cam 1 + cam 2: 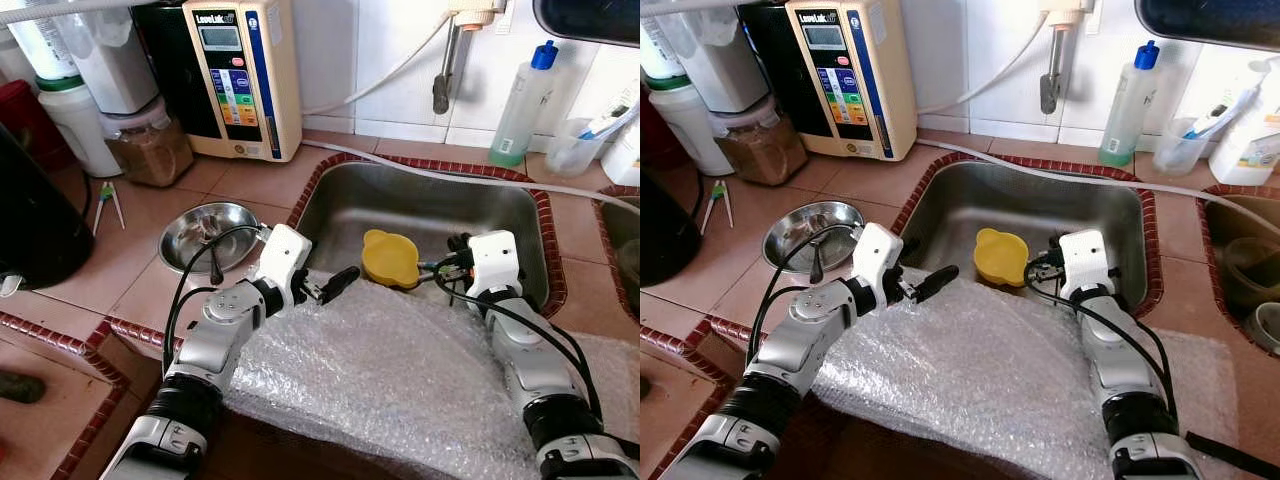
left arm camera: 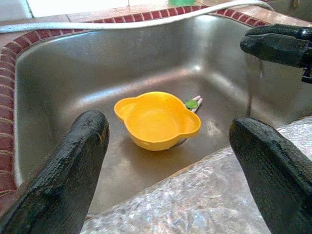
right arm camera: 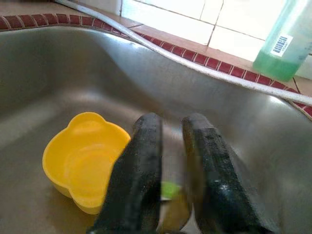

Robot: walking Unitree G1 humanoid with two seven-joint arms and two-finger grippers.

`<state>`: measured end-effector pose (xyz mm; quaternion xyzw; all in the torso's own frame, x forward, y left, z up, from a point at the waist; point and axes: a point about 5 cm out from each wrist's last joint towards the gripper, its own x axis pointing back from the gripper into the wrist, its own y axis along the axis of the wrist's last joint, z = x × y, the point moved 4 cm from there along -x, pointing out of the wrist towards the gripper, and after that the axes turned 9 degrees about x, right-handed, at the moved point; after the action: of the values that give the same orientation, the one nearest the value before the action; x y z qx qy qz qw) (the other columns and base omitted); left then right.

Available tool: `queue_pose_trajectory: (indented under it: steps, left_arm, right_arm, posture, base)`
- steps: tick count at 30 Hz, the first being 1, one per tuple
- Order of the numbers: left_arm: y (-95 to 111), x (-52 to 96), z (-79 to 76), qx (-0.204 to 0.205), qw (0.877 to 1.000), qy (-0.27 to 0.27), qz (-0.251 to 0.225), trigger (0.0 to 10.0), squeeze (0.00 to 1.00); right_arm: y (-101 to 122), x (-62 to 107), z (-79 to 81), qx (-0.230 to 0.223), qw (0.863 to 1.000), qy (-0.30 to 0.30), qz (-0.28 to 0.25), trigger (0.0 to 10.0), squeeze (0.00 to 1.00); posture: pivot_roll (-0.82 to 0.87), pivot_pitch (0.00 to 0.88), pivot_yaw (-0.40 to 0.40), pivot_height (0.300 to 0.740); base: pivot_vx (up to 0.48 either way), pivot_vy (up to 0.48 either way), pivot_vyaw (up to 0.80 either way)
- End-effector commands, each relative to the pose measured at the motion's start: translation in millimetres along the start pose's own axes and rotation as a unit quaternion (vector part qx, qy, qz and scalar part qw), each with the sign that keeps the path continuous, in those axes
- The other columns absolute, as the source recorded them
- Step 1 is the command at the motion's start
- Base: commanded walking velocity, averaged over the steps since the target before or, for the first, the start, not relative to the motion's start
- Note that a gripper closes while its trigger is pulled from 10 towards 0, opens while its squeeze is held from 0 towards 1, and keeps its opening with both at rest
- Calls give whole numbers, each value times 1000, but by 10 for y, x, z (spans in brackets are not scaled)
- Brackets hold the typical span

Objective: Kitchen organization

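Our right gripper point(image 3: 170, 187), fingers nearly closed, points nearly level beside the yellow bowl point(image 2: 157, 119) on the sink point(image 1: 330, 205) floor while our left gripper point(image 2: 170, 161) hangs wide open, and we judge a nudge could skid that bowl away.

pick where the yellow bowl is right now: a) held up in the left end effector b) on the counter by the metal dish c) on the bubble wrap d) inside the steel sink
d, the yellow bowl sits on the bottom of the steel sink, past the edge of the bubble wrap, with the left end effector open and short of it.
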<state>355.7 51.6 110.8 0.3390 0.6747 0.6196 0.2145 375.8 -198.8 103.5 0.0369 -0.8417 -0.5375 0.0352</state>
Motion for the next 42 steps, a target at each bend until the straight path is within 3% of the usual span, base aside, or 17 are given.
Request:
queue_pose_trajectory:
  steps: [1,10,13,18,22,28,30,32,35,37,41,42]
  left_arm:
    - [-1,31,3,-14,1000,-4,5,10000,1000]
    - [45,53,36,-25,1000,15,-5,10000,1000]
    - [171,60,114,-29,998,48,-31,10000,1000]
    - [371,100,306,-32,990,118,-66,10000,1000]
    - [610,201,580,-6,970,213,-118,10000,1000]
    - [688,267,719,34,957,252,-137,10000,1000]
    - [706,333,825,21,947,291,-137,10000,1000]
    - [646,425,989,21,931,347,-115,10000,1000]
    - [512,526,1153,34,917,387,-84,10000,1000]
    - [475,531,1172,41,917,390,-78,10000,1000]
    - [402,625,1289,50,901,427,-57,10000,1000]
    - [402,625,1289,50,901,427,-57,10000,1000]
  right_arm:
    - [-149,43,157,-13,999,15,26,10000,1000]
    - [-116,55,176,-38,999,13,14,10000,1000]
    - [-52,55,220,-65,998,23,5,10000,1000]
    - [75,73,324,-53,997,45,-20,10000,1000]
    - [284,106,414,-73,993,74,-60,10000,1000]
    - [355,136,437,-75,991,81,-71,10000,1000]
    - [355,153,440,-75,991,81,-69,10000,1000]
    - [353,173,440,-77,991,83,-67,10000,1000]
    - [388,208,475,-80,989,100,-68,10000,1000]
    - [438,224,485,-77,988,108,-75,10000,1000]
    - [786,392,617,-107,969,188,-123,10000,1000]
    - [786,392,617,-107,969,188,-123,10000,1000]
  posture:
    - [-166,31,97,740]
    - [-167,36,96,740]
    - [-167,37,95,740]
    - [-167,36,92,740]
    - [-166,36,90,740]
    - [-172,38,92,740]
    - [-172,38,94,740]
    - [-172,38,95,740]
    - [-172,38,96,740]
    - [-172,38,96,740]
    - [-170,36,101,740]
    - [-170,36,101,740]
  base:
    - [0,0,0]
    - [0,0,0]
    - [0,0,0]
    - [0,0,0]
    - [0,0,0]
    - [0,0,0]
    - [0,0,0]
    - [0,0,0]
    - [0,0,0]
    - [0,0,0]
    - [0,0,0]
    - [0,0,0]
